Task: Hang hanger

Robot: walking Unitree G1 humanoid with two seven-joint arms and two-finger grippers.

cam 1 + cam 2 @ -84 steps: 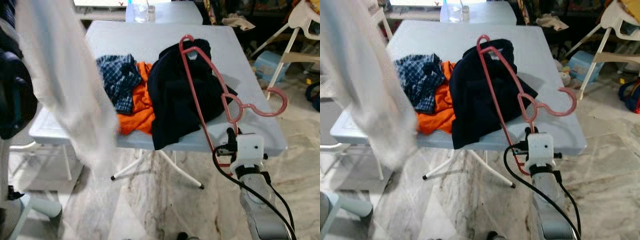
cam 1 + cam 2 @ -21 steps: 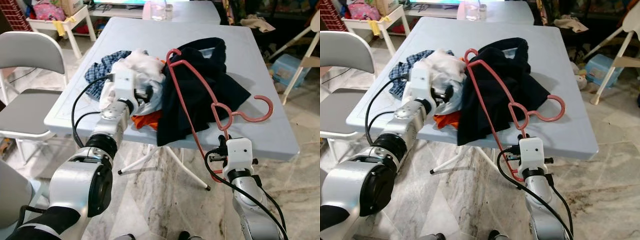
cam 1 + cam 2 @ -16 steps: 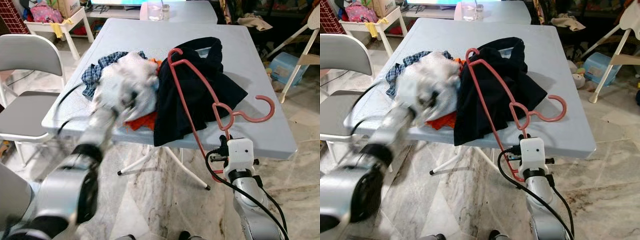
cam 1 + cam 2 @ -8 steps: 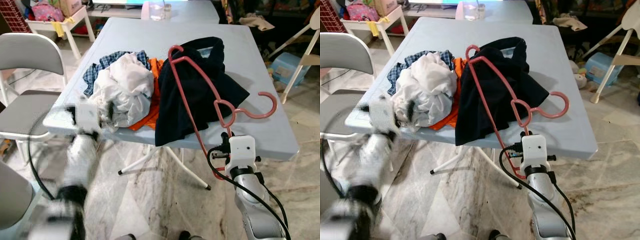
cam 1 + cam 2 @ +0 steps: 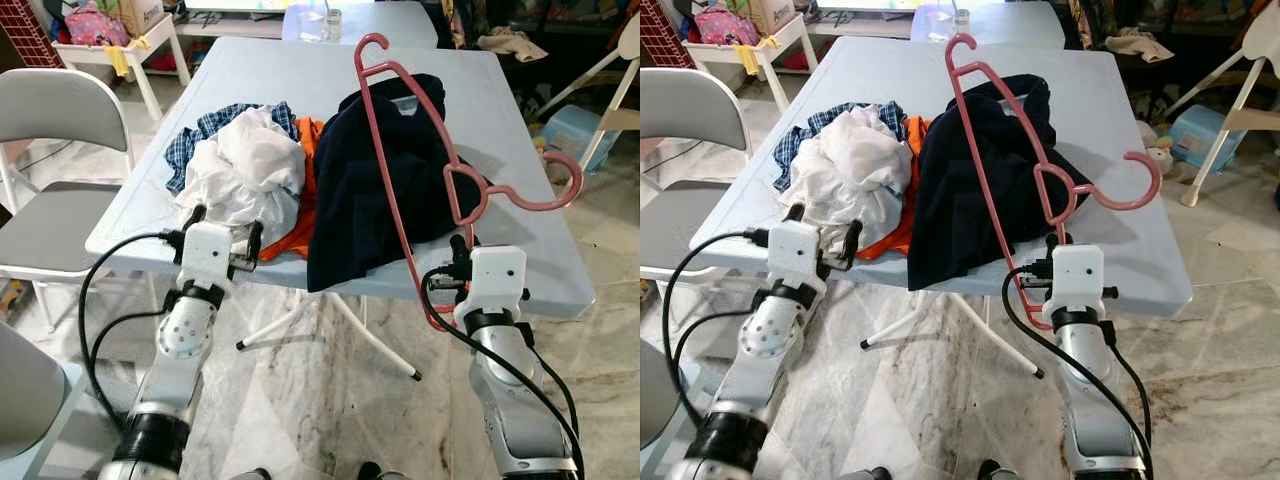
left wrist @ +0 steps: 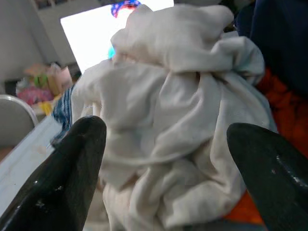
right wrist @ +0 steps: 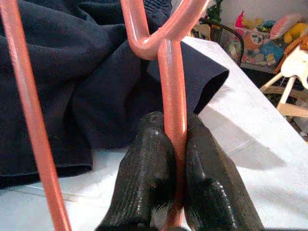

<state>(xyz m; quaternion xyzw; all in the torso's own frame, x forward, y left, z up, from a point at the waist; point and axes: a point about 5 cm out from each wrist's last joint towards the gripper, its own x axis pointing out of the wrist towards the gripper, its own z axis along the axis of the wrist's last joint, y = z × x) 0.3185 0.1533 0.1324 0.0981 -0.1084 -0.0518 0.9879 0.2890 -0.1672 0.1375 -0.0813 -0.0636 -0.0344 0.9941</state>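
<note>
Pink hanger (image 5: pixel 420 150) clamped in right gripper (image 7: pixel 174 159) jaws, bottom cut off; left gripper (image 5: pixel 222 228) jaws apart nr white cloth (image 5: pixel 250 175).

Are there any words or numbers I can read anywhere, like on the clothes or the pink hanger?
None can be read.
The dark garment has a pale tag at its collar, too small to read.
The pink hanger, the white garment and the table show no writing.

You are looking at a lived-in home room. Beyond the right gripper (image 5: pixel 462 262) stands a plastic folding table (image 5: pixel 260 80) with a pile of clothes (image 5: pixel 250 170); left of the left gripper (image 5: pixel 220 228) is a grey folding chair (image 5: pixel 60 110), and far behind are toys (image 5: pixel 85 22).
</note>
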